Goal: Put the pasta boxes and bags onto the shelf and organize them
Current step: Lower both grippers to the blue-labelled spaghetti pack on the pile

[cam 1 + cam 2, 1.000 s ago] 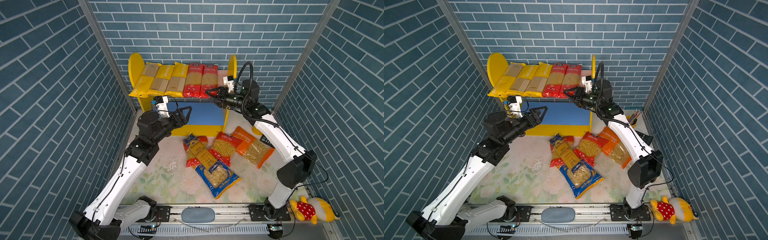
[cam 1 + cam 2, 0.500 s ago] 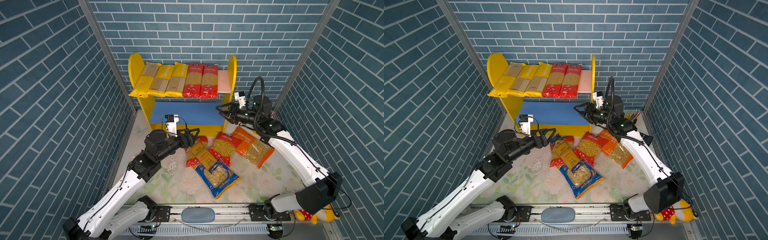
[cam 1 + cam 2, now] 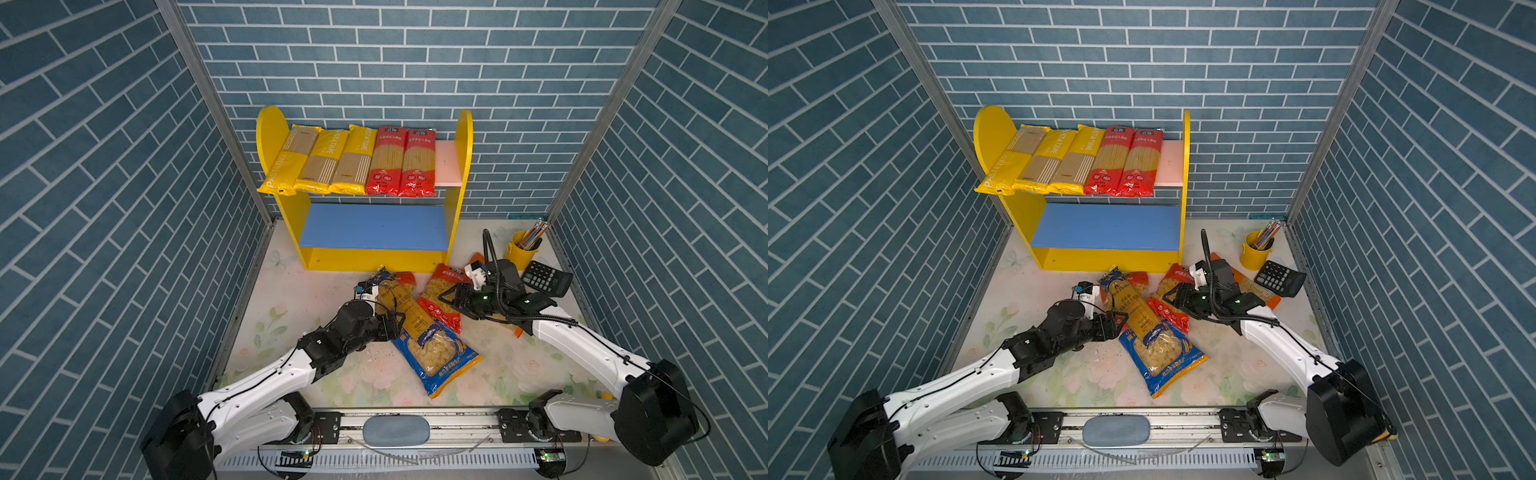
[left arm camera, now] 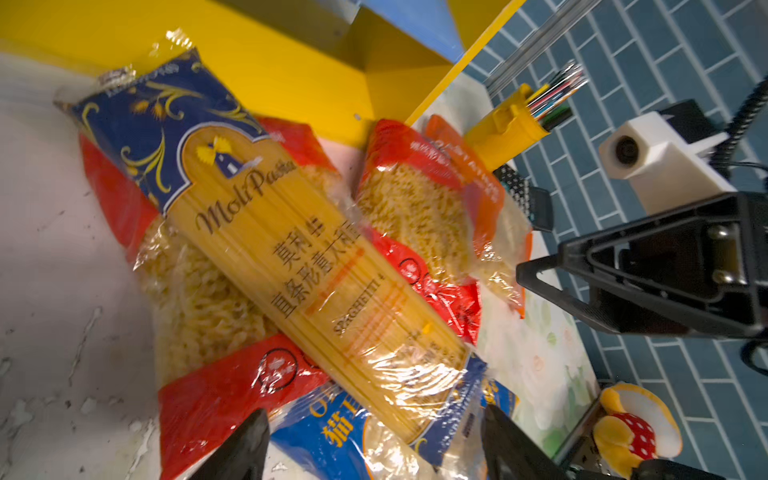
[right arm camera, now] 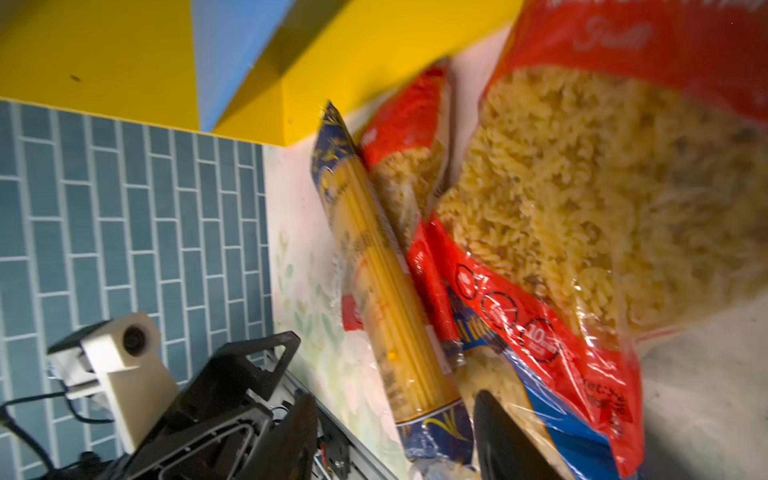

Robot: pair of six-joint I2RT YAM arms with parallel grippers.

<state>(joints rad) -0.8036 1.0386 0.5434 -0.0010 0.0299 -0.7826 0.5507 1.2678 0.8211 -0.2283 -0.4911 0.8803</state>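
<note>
Blue pasta bag on tabletop in front; left claw [image 3: 397, 324] spread beside spaghetti pack [image 3: 409, 309], right claw [image 3: 449, 299] spread over red bag [image 3: 436, 286]

Glossy, crinkled clear plastic film on spaghetti pack [image 4: 291, 266] and red pasta bag [image 5: 582, 187], strong glare. Smooth matt painted board on shelf [image 3: 374, 226]. Matt, scuffed floral print on tabletop [image 4: 50, 270]. Smooth satin yellow finish on pencil cup [image 3: 519, 255].
</note>
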